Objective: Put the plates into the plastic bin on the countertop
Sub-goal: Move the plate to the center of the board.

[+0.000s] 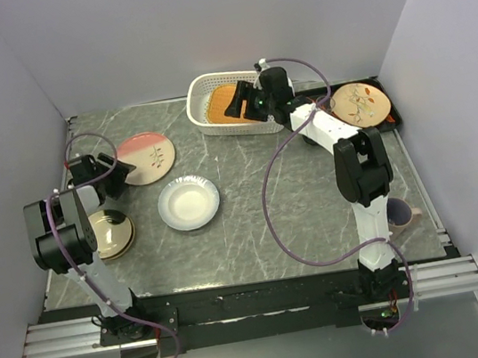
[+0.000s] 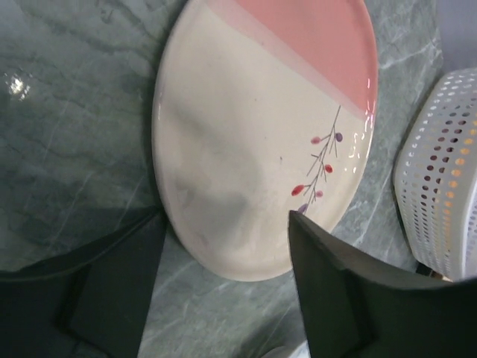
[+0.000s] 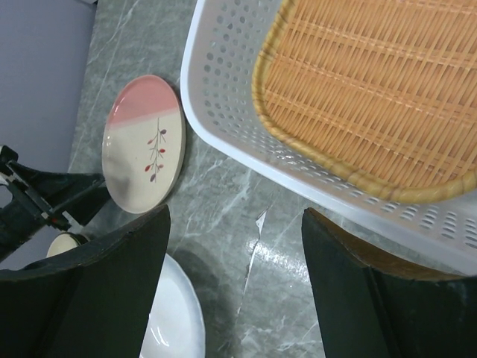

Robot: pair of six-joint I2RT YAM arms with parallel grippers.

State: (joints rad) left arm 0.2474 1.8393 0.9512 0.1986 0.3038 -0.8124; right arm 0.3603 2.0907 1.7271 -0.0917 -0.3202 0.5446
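The left jaws stand spread just short of the round pink-and-cream sprig plate (image 2: 261, 134) — likely poised to pinch its rim — while the right jaws gape empty over the white perforated plastic bin (image 3: 238, 104).

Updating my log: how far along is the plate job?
Done: one orange plate lies in the bin; the right gripper over it is open and empty. In hand: the left gripper is open at the edge of the pink plate, not gripping it. Left: the pink plate, white plate and tan plate, all on the countertop.
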